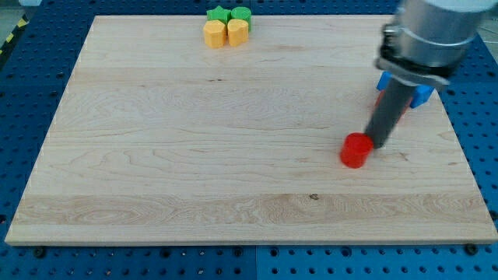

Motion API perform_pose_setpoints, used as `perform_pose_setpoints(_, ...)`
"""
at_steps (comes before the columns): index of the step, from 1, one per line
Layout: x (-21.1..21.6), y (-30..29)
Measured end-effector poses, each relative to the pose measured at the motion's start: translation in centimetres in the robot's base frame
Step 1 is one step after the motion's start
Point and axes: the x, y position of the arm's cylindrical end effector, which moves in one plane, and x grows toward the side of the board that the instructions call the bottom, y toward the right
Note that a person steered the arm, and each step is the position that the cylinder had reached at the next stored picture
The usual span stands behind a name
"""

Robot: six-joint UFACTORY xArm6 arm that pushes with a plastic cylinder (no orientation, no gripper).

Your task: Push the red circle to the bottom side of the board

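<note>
The red circle [355, 150] is a short red cylinder lying right of the board's middle, in the lower half. My tip [377, 145] stands right beside it on its right, touching or nearly touching its upper right edge. The dark rod rises from there to the grey arm at the view's top right. The bottom edge of the wooden board [233, 233] lies well below the red circle.
Two yellow blocks [226, 33] and two green blocks [229, 14] cluster at the board's top edge. Blue blocks [421, 94] and a bit of a red one [379, 98] show behind the rod near the right edge, partly hidden.
</note>
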Motion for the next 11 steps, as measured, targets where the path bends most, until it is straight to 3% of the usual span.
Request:
perform_pose_setpoints(1, 0.7, -4.3)
perform_pose_setpoints(3, 2.6, 0.5)
perform_pose_setpoints(4, 4.1, 0.2)
perform_pose_setpoints(5, 4.5, -1.4)
perform_pose_setpoints(6, 5.3, -6.9)
perform_pose_setpoints(7, 5.2, -11.0)
perform_pose_setpoints(9, -1.0, -9.1)
perform_pose_setpoints(11, 5.4, -16.7)
